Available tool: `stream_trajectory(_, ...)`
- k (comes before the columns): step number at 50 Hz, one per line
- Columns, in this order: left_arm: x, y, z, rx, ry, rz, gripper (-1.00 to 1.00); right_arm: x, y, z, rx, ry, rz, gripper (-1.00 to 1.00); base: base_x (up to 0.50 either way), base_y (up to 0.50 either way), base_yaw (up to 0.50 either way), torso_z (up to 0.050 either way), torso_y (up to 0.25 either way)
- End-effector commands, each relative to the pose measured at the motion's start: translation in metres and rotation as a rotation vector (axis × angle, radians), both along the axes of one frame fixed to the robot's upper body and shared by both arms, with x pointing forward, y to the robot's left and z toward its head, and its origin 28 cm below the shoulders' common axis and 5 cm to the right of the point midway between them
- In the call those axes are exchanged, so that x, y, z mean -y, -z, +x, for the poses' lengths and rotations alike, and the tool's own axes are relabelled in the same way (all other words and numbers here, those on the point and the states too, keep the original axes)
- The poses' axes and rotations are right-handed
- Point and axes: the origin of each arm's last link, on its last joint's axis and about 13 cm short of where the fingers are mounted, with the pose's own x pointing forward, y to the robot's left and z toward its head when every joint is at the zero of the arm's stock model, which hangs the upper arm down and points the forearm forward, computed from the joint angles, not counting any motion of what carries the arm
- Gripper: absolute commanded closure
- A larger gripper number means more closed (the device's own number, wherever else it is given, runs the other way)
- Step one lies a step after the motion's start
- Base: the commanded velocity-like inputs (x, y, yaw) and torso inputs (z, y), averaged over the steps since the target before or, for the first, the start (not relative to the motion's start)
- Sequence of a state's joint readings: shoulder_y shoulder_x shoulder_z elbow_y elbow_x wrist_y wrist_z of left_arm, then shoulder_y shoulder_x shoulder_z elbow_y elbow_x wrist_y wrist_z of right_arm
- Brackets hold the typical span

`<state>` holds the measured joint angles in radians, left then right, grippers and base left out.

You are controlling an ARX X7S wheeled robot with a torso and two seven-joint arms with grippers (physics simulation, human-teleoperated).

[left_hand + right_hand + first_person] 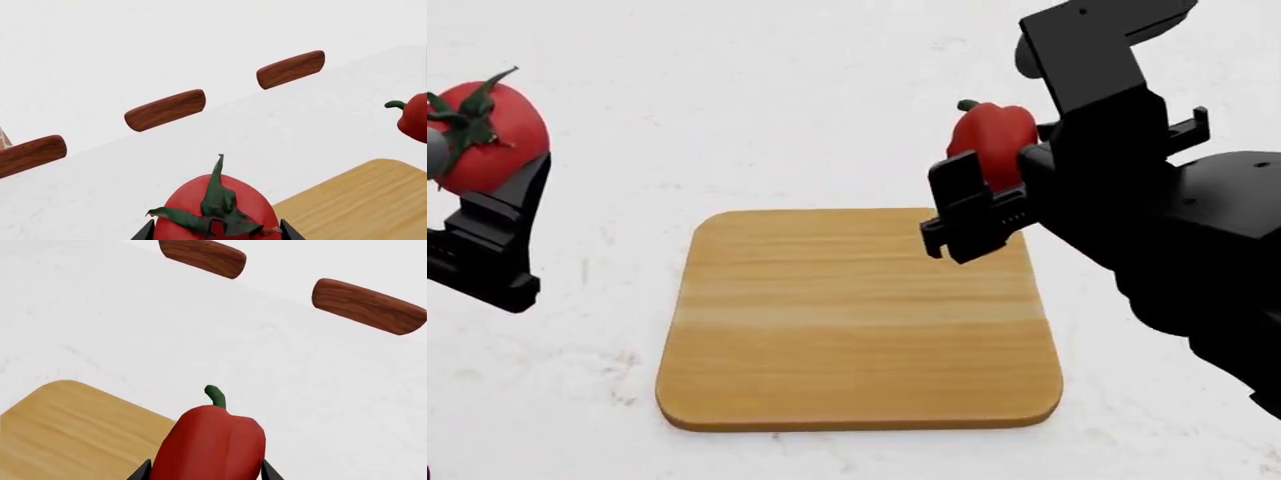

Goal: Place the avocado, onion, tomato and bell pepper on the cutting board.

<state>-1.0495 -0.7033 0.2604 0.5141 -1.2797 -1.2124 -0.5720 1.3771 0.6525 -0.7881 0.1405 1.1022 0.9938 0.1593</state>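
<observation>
Tomato [487, 135] is up off the surface at the far left of the head view, pinched in the left gripper [481, 160], calyx up; left wrist view shows it w/ a black finger tip on each side, so that gripper is clamped on it. It sits left of the cutting board [854, 320], not over it. Bell pepper [990, 140] is held likewise by the right gripper [994, 170], fingers pressed on both flanks per right wrist view, stem up, above the board's far right corner area. Board lies flat on white table [827, 100], top bare. Right arm's black body covers the board's right edge & part of the pepper. Brown wooden bars [165, 109] float against the white wall beyond the table edge. Avocado & onion not seen in any view
</observation>
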Motion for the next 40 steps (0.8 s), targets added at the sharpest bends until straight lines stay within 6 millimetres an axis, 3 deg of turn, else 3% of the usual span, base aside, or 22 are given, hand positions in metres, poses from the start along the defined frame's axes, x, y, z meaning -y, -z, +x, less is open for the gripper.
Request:
stream_trajectory(1, 0.000, 0.000, 0.000, 0.003, -0.007, -0.011, 1.00, -0.001, 0.010, 0.007, -0.026, -0.024, -0.011, 1.00, 0.00, 0.00, 0.00, 0.000, 0.000)
stream_trajectory(21, -0.001, 0.000, -0.003, 0.007, -0.018, -0.014, 1.00, -0.006, 0.031, 0.008, -0.075, -0.053, -0.004, 1.00, 0.00, 0.00, 0.00, 0.000, 0.000)
stream_trajectory(40, -0.003, 0.000, -0.003, 0.010, -0.019, -0.020, 1.00, -0.009, 0.038, 0.009, -0.107, -0.062, -0.011, 1.00, 0.00, 0.00, 0.00, 0.000, 0.000)
